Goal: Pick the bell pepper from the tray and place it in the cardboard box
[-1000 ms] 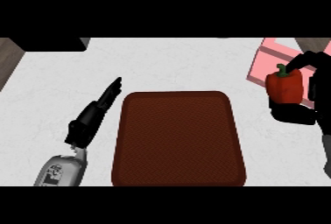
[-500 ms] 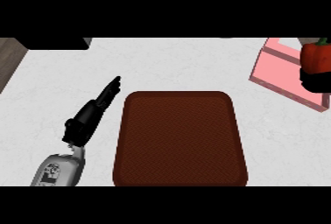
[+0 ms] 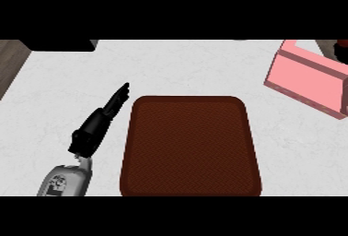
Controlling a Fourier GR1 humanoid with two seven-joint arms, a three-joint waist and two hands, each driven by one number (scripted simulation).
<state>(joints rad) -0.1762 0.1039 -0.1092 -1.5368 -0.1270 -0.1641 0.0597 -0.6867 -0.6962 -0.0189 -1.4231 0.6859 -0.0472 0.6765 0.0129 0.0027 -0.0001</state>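
pepper: red sliver at the frame's right edge [image 3: 342, 48], above the pink box [image 3: 309, 78], mostly gone since earlier | right hand: mostly out of the frame, a black bit still showing by the pepper | left hand [image 3: 102, 120]: unchanged, fingers straight, left of empty tray [image 3: 190, 145]

The left hand [image 3: 98, 124] lies low at the view's left with its black fingers straight and pointing up and slightly right, its grey forearm [image 3: 66, 179] rising from the lower edge, while the right hand shows only as a black bit at the upper right edge.
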